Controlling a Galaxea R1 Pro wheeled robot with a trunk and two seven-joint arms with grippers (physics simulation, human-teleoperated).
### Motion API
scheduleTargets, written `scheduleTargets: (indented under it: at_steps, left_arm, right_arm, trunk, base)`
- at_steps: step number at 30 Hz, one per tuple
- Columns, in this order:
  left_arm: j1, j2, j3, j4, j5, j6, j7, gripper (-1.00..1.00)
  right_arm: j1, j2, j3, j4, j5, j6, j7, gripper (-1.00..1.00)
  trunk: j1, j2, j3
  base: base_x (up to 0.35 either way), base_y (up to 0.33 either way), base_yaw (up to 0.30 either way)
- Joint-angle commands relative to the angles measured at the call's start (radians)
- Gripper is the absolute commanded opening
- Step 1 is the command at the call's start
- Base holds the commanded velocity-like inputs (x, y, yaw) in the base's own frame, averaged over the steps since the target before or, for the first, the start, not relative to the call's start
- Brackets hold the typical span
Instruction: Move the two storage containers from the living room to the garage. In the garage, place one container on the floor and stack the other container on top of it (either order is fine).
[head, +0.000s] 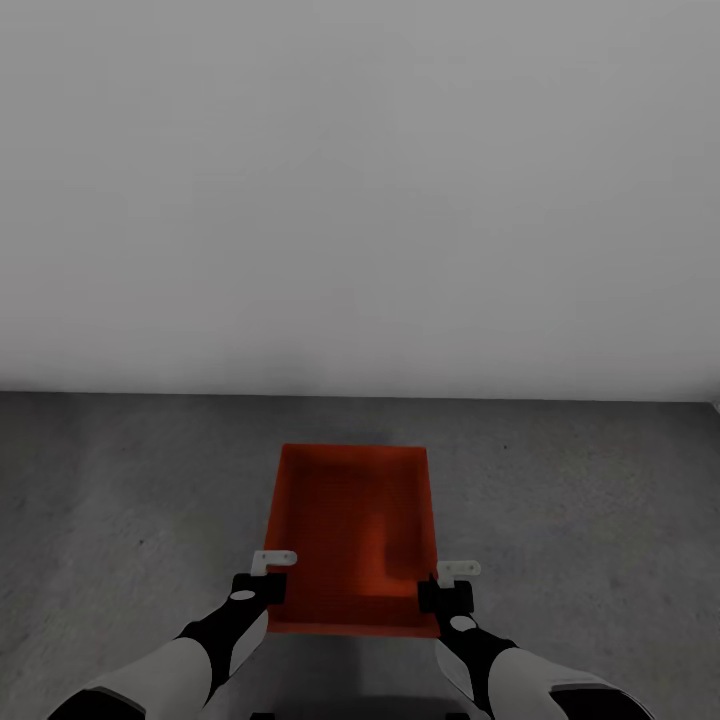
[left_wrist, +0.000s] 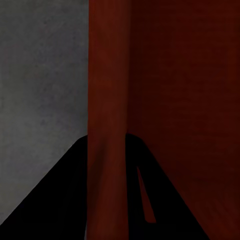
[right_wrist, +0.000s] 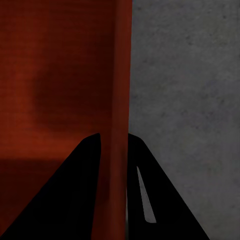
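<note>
While the storage container (head: 350, 530) hangs over the grey floor (head: 120, 480) near a pale wall (head: 360, 200), each end effector is clamped on one long side wall: left end effector (head: 262, 580) on the left rim, right end effector (head: 447, 588) on the right, fingers (right_wrist: 75, 200) straddling the wall. Likely stiff, light, smooth-sided plastic; thin rims could slip, so the two-sided pinch near the close end suits.
</note>
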Motion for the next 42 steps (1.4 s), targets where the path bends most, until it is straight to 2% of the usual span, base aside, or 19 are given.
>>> scheduleTargets:
  at_steps: [1, 17, 42]
  left_arm:
    - [-0.001, -0.003, 0.032, 0.004, 0.091, 0.000, 0.009, -1.00]
    - [-0.001, -0.006, 0.031, 0.003, 0.091, 0.000, 0.010, -1.00]
    - [-0.001, -0.006, 0.032, 0.003, 0.091, 0.000, 0.009, -1.00]
  right_arm:
    - [-0.001, 0.000, -0.024, -0.003, 0.001, -0.010, -0.010, -1.00]
    - [-0.001, 0.000, -0.023, -0.003, 0.001, -0.013, -0.010, -1.00]
    - [-0.001, 0.000, -0.022, -0.003, 0.001, -0.013, -0.010, -1.00]
  trunk:
    - [0.000, -0.001, 0.000]
    - [0.000, -0.001, 0.000]
    - [0.096, -0.176, -0.079]
  base:
    - [0.000, 0.000, 0.000]
    - [0.000, 0.000, 0.000]
    - [0.000, 0.000, 0.000]
